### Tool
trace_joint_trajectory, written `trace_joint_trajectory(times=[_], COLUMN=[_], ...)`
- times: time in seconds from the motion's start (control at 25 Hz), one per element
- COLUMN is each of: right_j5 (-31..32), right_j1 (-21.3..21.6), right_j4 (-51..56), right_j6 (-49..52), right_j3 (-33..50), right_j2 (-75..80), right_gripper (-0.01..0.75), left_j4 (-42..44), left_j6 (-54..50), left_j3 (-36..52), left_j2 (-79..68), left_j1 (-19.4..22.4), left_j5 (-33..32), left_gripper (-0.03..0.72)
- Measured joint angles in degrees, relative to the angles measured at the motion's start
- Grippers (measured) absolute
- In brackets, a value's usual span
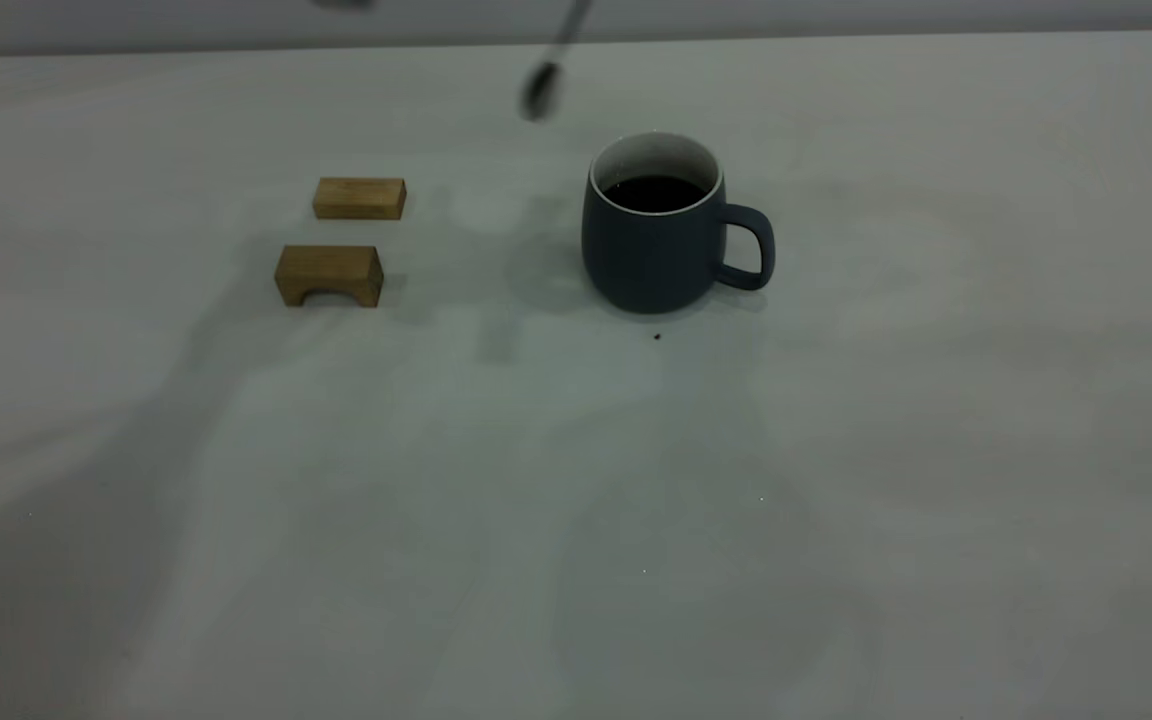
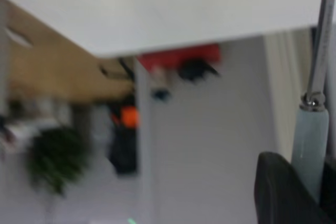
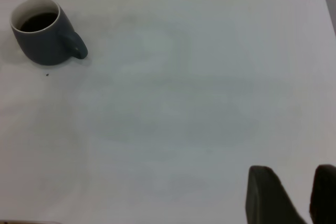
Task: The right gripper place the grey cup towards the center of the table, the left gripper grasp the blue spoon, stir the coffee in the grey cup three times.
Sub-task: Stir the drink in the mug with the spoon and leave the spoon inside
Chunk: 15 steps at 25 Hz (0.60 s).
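The grey cup point(image 1: 651, 250) stands upright near the middle of the table point(image 1: 836, 450), handle to the right, with dark coffee point(image 1: 653, 192) inside. The blue spoon point(image 1: 539, 90) hangs tilted in the air, up and to the left of the cup's rim, bowl down and clear of the coffee. In the left wrist view, my left gripper point(image 2: 310, 182) is shut on the spoon's pale blue handle point(image 2: 310, 145). My right gripper point(image 3: 296, 195) is open and holds nothing, well away from the cup point(image 3: 44, 43). Neither gripper shows in the exterior view.
Two brown wooden blocks lie left of the cup: a flat one point(image 1: 359, 198) and an arched one point(image 1: 329, 275) nearer the front. A tiny dark speck point(image 1: 657, 337) sits just in front of the cup.
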<state>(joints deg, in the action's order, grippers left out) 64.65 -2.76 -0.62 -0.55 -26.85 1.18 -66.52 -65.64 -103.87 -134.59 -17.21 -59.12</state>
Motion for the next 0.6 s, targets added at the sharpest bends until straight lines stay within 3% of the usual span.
trace_joint_trajectory(times=[0.2, 0.6], right_j5=[0.0, 0.0], right_j1=[0.0, 0.0], right_j4=[0.0, 0.0], right_j6=[0.0, 0.0], right_j3=[0.0, 0.0], right_j2=[0.0, 0.0], right_gripper=[0.24, 0.24], left_j4=[-15.31, -20.65], left_j6=[1.02, 5.73], left_j3=[0.0, 0.0], left_j2=[-5.37, -12.26], left_j1=[-1.48, -2.2], left_j5=[3.98, 11.45], left_gripper=[0.147, 0.147])
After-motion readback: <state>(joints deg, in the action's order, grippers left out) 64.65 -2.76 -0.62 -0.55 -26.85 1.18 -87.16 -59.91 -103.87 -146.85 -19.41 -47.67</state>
